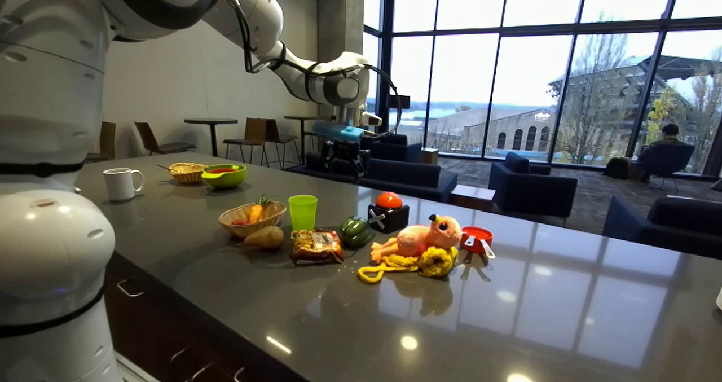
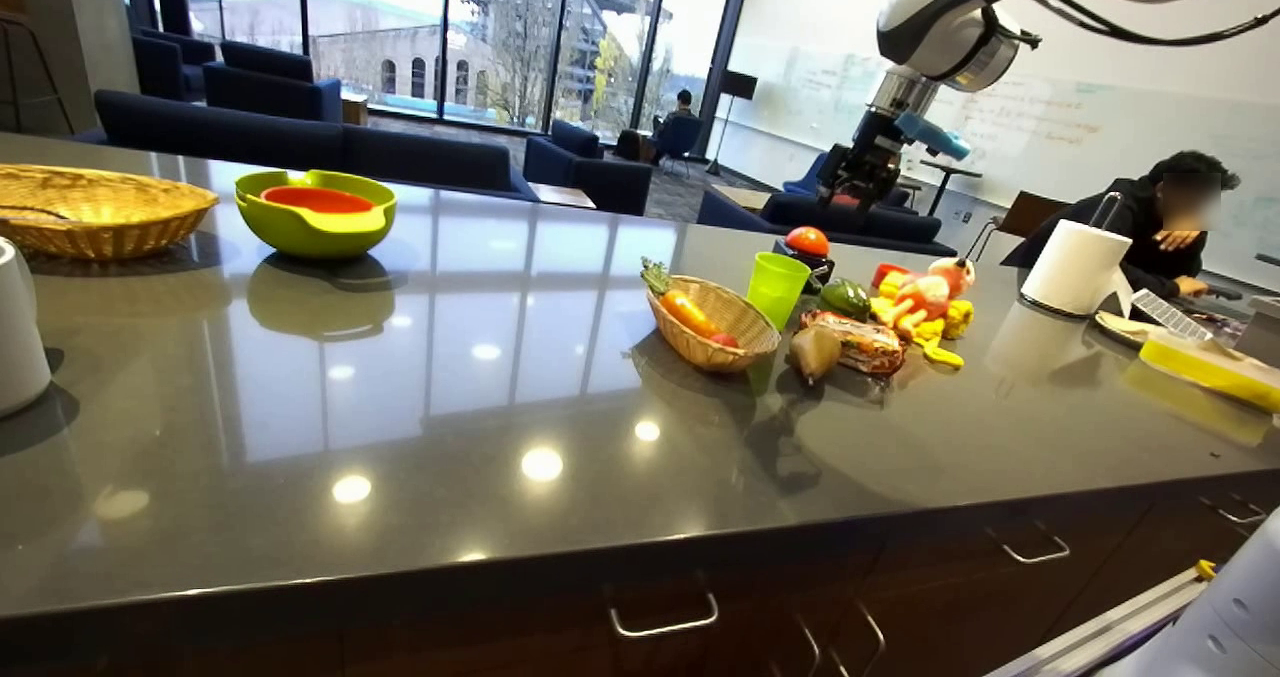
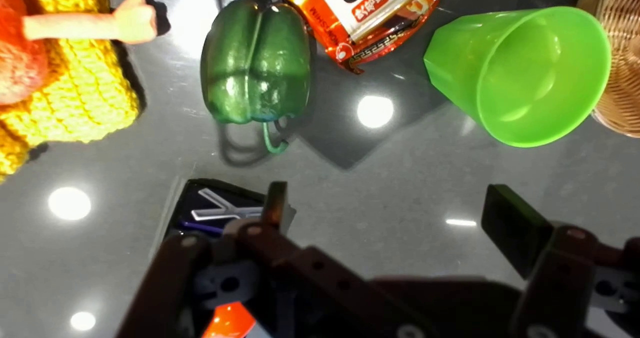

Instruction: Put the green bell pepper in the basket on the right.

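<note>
Your gripper [image 3: 386, 213] is spread wide and holding nothing — the wrist view shows plain counter [image 3: 370, 193] between the fingers [image 3: 517, 228], and in both exterior views it hangs above the counter. Your green bell pepper [image 1: 355, 232] is lying on the counter — in an exterior view it's got the food packet [image 1: 316, 245] just to its left and the black box [image 1: 395, 218] with the orange button [image 1: 389, 200] just beyond it on the right. The right-hand basket [image 2: 715, 358] has a carrot [image 2: 685, 310] in it, and you've got the green cup [image 2: 777, 289] standing between that basket and the pepper.
</note>
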Robot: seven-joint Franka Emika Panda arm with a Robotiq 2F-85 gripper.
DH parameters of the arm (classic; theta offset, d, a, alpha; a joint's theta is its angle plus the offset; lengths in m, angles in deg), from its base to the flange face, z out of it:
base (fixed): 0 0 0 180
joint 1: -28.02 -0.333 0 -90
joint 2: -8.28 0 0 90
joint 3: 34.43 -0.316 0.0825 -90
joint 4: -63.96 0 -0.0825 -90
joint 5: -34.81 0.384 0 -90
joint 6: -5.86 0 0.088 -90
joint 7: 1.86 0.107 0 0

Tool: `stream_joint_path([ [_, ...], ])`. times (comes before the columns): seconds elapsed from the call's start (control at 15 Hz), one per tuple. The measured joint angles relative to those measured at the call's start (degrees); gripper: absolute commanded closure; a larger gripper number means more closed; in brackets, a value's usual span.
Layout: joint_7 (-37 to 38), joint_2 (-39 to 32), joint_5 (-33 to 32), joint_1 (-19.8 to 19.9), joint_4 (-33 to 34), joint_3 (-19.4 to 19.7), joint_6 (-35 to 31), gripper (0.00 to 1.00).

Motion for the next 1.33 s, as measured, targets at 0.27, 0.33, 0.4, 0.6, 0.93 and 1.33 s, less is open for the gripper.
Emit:
stream_joint_path([
  [0.27, 4.34, -2.22, -4.63, -0.05, 0.02, -0.45, -3.31, 0.0],
  [0.33, 5.32, -2.82, -6.09, -0.02, 0.05, -0.42, -3.97, 0.0],
  [0.4, 6.2, -3.37, -7.39, 0.01, 0.04, -0.34, -4.58, 0.0],
  [0.6, 7.62, -4.79, -9.79, 0.31, 0.03, -0.11, -6.08, 0.0],
  [0.93, 7.73, -6.85, -10.03, 0.7, 0.02, -0.19, -8.94, 0.0],
  [1.33, 7.69, -9.54, -10.03, 0.7, 0.04, -0.36, -12.55, 0.0],
])
